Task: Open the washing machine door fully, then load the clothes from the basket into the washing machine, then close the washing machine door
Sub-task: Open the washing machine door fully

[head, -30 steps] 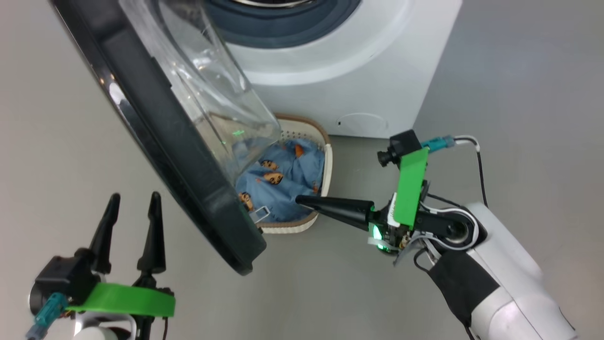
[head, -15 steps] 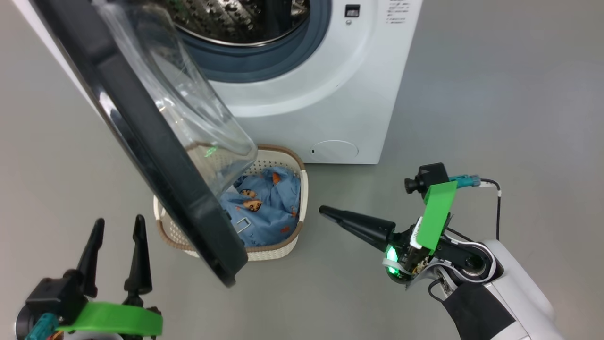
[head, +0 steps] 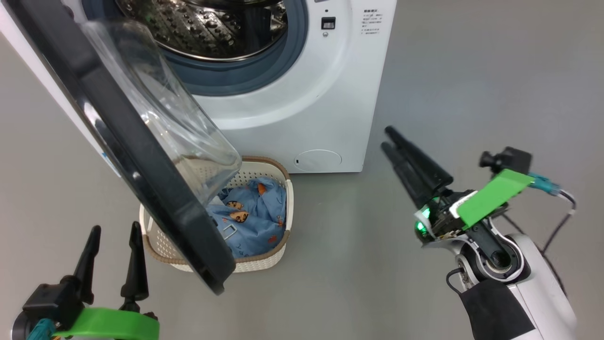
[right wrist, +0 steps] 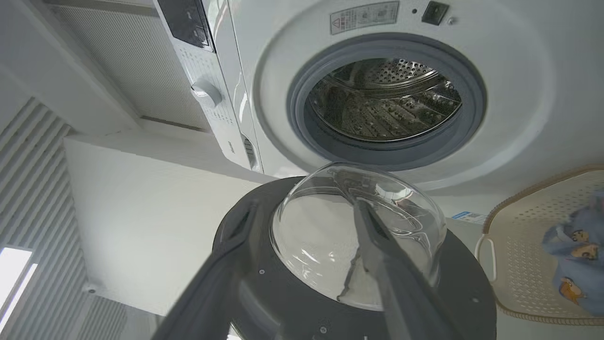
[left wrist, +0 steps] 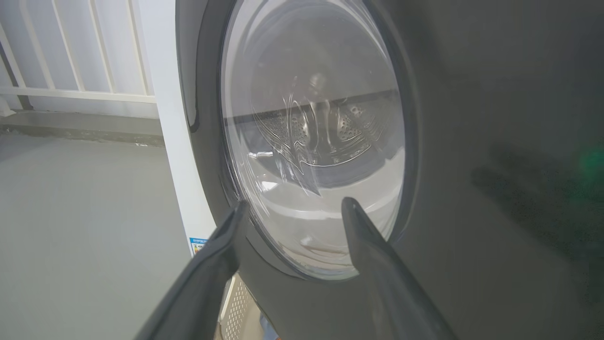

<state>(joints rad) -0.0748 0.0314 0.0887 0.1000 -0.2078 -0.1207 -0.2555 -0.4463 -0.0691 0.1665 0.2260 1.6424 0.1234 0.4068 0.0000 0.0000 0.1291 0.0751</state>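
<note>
I'm holding my right gripper [head: 387, 137] spread and empty above the floor, well right of the basket [head: 255, 262]. My left gripper [head: 115, 229] is hanging released beside the washing machine door [head: 155, 198], which is standing open over the clothes [head: 255, 222] in the basket before the washing machine [head: 302, 118].

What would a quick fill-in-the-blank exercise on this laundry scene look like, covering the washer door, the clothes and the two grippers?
1. The large round door with a glossy black rim and clear glass bowl, hinged on the big white front-loading washing machine, stands ____.
2. The light blue cartoon-print fabric clothes lie ____ the small cream perforated plastic basket.
3. The left gripper and the right gripper both hold ____.
Missing words: open; inside; nothing.
</note>
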